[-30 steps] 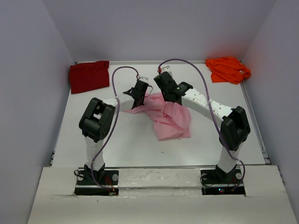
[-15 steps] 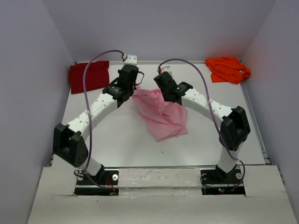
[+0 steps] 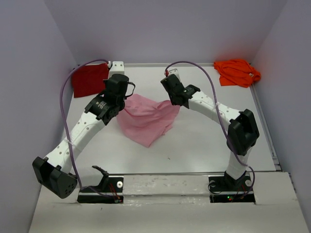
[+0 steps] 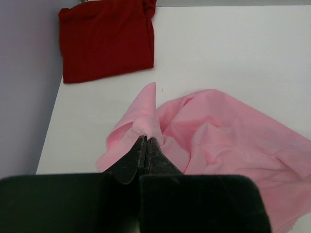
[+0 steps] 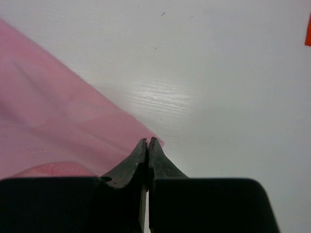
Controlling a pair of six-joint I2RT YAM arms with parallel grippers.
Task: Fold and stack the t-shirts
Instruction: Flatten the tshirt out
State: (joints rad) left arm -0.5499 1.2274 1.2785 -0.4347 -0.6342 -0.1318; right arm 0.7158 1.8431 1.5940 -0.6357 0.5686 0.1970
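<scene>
Top external: wrinkled, triangular pink t-shirt [image 3: 146, 122]

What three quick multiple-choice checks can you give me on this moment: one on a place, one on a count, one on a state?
1. Where does the dark red t-shirt lie on the table?
A. far left corner
B. far right corner
C. near edge, between the arm bases

2. How many t-shirts show in the top view?
A. two
B. three
C. four

3. How do the left gripper and the right gripper stand to the pink t-shirt?
A. both shut on its edge
B. one shut on it, the other open
C. both open above it

Answers:
1 A: it sits at the back by the left wall.
2 B: dark red, pink and the orange t-shirt.
3 A: each wrist view shows closed fingers pinching pink cloth.
</scene>
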